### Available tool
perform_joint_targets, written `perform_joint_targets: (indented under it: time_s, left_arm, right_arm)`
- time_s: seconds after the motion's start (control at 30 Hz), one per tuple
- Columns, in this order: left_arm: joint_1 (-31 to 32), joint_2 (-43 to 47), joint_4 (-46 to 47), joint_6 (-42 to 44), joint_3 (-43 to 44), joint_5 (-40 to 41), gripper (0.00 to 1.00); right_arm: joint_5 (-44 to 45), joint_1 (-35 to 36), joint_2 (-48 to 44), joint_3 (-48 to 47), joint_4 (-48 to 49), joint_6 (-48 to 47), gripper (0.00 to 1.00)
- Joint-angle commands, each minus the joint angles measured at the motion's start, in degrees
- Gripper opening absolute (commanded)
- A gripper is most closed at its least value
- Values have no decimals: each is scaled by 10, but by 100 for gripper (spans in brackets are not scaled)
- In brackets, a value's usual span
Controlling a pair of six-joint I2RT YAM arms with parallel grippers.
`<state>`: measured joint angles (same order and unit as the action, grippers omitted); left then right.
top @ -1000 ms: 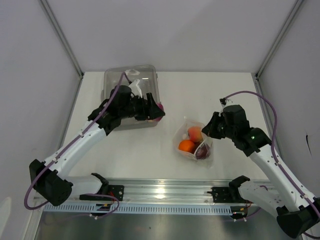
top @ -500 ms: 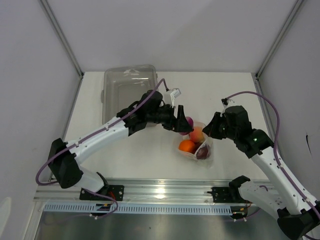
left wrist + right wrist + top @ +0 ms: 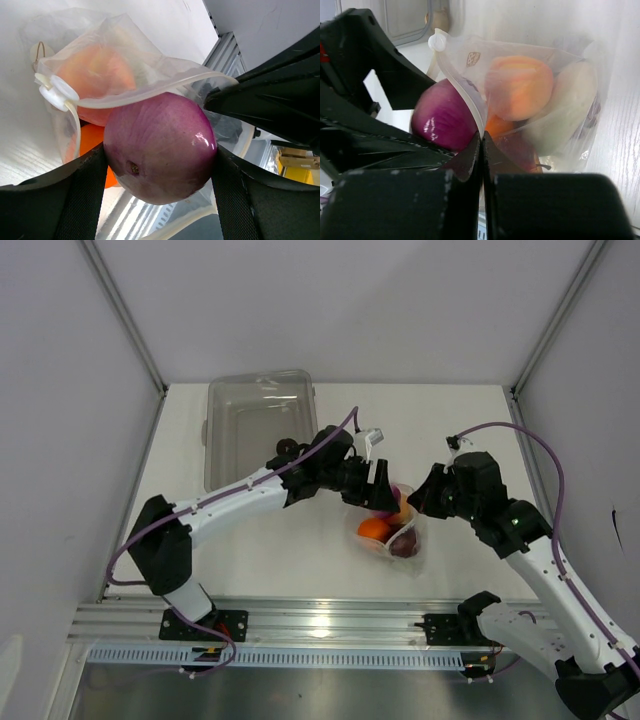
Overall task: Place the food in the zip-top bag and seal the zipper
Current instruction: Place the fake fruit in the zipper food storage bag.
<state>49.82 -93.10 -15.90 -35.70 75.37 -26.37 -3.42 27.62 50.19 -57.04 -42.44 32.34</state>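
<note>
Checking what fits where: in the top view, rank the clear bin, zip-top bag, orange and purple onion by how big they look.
1. clear bin
2. zip-top bag
3. orange and purple onion: they look alike, so unranked; the left gripper covers much of the onion.

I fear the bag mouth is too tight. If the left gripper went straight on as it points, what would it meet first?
Probably the bag, at its mouth edge, which crosses just beyond the gripped onion; the peach lies right behind. Depth is hard to judge.
</note>
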Motion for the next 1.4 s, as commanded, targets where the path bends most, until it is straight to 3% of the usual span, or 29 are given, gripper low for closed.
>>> perform_joint_targets:
  time_s: [0.0,0.03,0.07,0.17,0.23,0.33,0.37,0.5,0.6,0.9,1.17,1.37]
  left_arm:
    - [5,-13,15,-9,27,-17,21]
    - [5,-15,17,-9,28,-20,23]
    - [5,-16,17,-9,26,-22,34]
    - [8,-18,16,-8,25,-21,50]
    - [9,-16,16,-2,24,-20,56]
    - [10,-6,15,11,23,-19,73]
    - [10,-2,17,15,19,-19,85]
    - [10,17,28,28,7,-16,94]
    - [10,27,42,34,-6,-23,99]
    - [9,92,68,78,-37,-8,100]
    - [-15,167,40,114,-42,84,100]
    - [-83,197,-7,86,-45,163,100]
  right_arm:
    - [10,-3,-11,-33,7,-2,0]
    - [11,-2,-11,-33,5,-2,0]
    - [12,-3,-11,-33,4,-2,0]
    - [14,-4,-12,-33,3,-1,0]
    - [15,-4,-12,-32,2,-2,0]
    - [16,-4,-13,-29,1,-2,0]
    - [16,-4,-15,-28,1,-2,0]
    - [17,-3,-18,-26,-2,0,0]
    - [18,-5,-19,-25,-3,-1,0]
    - [23,-5,-25,-23,-10,-1,0]
    - [22,-5,-26,-15,-10,3,0]
    - [23,-4,-26,-13,-11,2,0]
